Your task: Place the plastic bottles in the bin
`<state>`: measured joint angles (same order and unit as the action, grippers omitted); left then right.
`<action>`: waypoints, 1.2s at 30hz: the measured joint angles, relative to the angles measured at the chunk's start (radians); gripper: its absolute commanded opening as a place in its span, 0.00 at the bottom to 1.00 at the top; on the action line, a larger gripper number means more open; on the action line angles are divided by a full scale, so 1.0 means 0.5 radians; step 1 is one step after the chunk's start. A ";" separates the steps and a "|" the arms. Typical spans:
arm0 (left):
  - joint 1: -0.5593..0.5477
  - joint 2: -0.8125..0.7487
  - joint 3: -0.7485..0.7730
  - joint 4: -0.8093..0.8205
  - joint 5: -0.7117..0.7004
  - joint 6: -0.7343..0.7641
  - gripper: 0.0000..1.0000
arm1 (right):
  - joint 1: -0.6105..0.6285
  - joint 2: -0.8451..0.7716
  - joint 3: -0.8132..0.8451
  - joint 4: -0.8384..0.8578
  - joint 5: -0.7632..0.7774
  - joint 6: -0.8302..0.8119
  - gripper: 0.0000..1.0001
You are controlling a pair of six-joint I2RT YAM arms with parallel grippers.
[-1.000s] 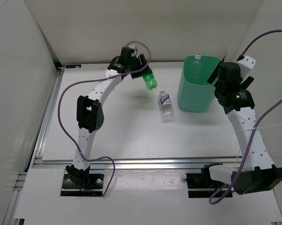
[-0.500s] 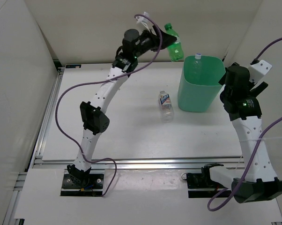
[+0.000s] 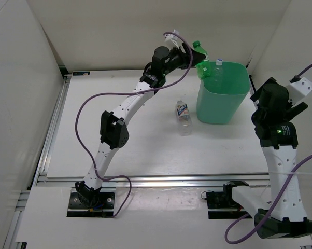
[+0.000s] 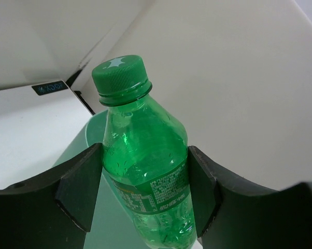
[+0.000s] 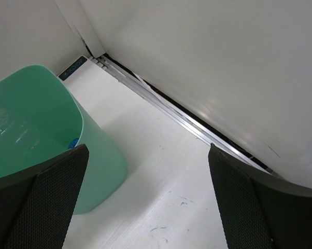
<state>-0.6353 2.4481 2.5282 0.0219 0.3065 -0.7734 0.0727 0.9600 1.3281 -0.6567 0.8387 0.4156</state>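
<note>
The left gripper [image 4: 145, 189] is clamped on the green bottle [image 4: 144, 155], one black finger [image 4: 79, 187] on each side of the lower body at the label. The bottle stands nearly upright in the jaws in the wrist view, its green cap up and well clear of the fingers.

From the top camera, the left gripper [image 3: 194, 56] holds the green bottle [image 3: 202, 61] in the air at the 10 o'clock corner of the bin [image 3: 217, 106], with the bottle's lower end over the rim. A clear bottle with a white cap [image 3: 219, 61] is inside the bin, against the rim at about 12 o'clock, just beside the green one. Another clear bottle with a blue label [image 3: 183, 117] lies on the table [image 3: 145, 150] at 9 o'clock of the bin, close to its wall but apart from it.

The right gripper [image 5: 145, 202] has its jaws spread wide with nothing between them. It hangs at 3 o'clock of the bin, and its wrist camera sees the bin's wall [image 5: 101, 166] at 9 o'clock.

The bin stands near the table's far right corner, with the back wall close behind at 12 o'clock and a metal rail [image 5: 187, 124] running along the table edge. Bare table stretches from 6 to 7 o'clock of the bin
</note>
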 measured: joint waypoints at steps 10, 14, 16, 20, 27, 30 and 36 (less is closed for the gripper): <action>-0.046 0.006 -0.002 0.048 -0.101 -0.016 0.50 | -0.001 0.008 0.016 -0.044 -0.076 -0.006 1.00; -0.076 0.006 -0.036 0.076 -0.115 -0.058 0.50 | -0.001 0.029 0.042 -0.066 -0.129 -0.008 1.00; -0.095 0.014 -0.060 0.076 -0.118 -0.066 0.56 | -0.001 0.042 0.055 -0.070 -0.161 -0.008 1.00; -0.117 0.080 -0.060 0.056 -0.098 -0.069 1.00 | -0.001 0.103 0.090 -0.075 -0.212 -0.010 1.00; -0.093 0.061 -0.060 -0.163 -0.007 0.038 1.00 | -0.001 0.245 0.137 -0.077 -0.346 0.000 1.00; -0.060 -0.008 -0.097 -0.222 -0.009 0.104 1.00 | -0.001 0.249 0.137 -0.076 -0.375 0.016 1.00; 0.170 -0.636 -0.924 -0.404 -0.111 0.260 1.00 | -0.001 0.246 0.133 -0.071 -0.415 0.060 1.00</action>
<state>-0.5503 2.1300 2.0663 -0.1799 0.2508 -0.6434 0.0723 1.0832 1.3945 -0.6922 0.6312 0.4458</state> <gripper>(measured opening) 0.998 0.998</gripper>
